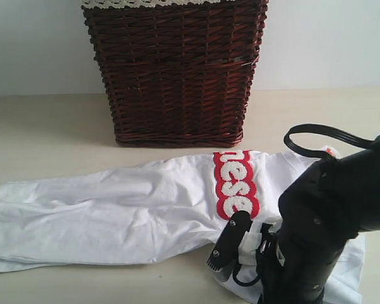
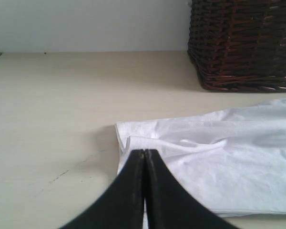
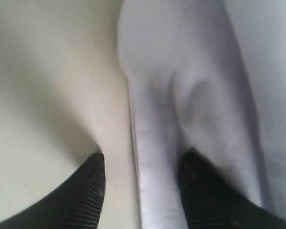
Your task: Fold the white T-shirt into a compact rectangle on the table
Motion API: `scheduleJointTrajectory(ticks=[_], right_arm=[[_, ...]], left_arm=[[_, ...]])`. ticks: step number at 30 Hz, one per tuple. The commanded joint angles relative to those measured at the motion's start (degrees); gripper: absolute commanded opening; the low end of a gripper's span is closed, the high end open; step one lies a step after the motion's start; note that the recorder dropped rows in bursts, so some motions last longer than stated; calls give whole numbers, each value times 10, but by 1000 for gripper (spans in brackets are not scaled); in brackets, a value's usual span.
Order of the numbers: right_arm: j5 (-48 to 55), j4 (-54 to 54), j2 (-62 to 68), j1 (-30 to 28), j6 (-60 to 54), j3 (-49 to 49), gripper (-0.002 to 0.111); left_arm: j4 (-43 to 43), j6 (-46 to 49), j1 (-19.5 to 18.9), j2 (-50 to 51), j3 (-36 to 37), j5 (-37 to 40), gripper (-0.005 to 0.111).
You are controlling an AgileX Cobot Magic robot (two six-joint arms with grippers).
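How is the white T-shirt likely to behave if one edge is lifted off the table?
Probably floppy: the T-shirt lies in soft wrinkles, so a lifted edge would likely sag and drape. It looks thin and light, so pushed across the smooth table it may bunch rather than slide flat. The fuzzy lettering probably bends less readily.

Cloth T-shirt [image 1: 126, 209], wicker basket [image 1: 177, 69]
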State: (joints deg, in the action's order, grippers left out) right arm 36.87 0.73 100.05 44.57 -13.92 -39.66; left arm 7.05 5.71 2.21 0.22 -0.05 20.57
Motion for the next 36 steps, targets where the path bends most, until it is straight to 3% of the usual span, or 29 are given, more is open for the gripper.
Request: scheduleJointTrajectory(ticks=[1,4,5,14,20,27,30,34,36], right_arm=[[11,19,39,1,37,-8,32],[58,20,39,1,40,-29,5],[74,20,38,1,41,-34,0],[269,119,5,1,-75,-35,0],[285,114,-64,1,-93,-48,0],[309,3,-123,1,-66,-96,0],[271,-84,-140,1,-33,-115,0],[174,-284,-142,1,91,-121,0],[146,-395,-136,1,218,-121,0]], left_arm=[[-1,-2,-2,-2,0,-3,0],[-1,-2,-2,-2,0,-3,0],[-1,-2,-2,-2,0,-3,0],[-1,-2,-2,-2,0,-3,0],[-1,-2,-2,-2,0,-3,0],[-1,-2,-2,-2,0,-3,0],[-1,-2,-2,-2,0,-3,0],[-1,-2,-2,-2,0,-3,0],[-1,-2,-2,-2,0,-3,0]])
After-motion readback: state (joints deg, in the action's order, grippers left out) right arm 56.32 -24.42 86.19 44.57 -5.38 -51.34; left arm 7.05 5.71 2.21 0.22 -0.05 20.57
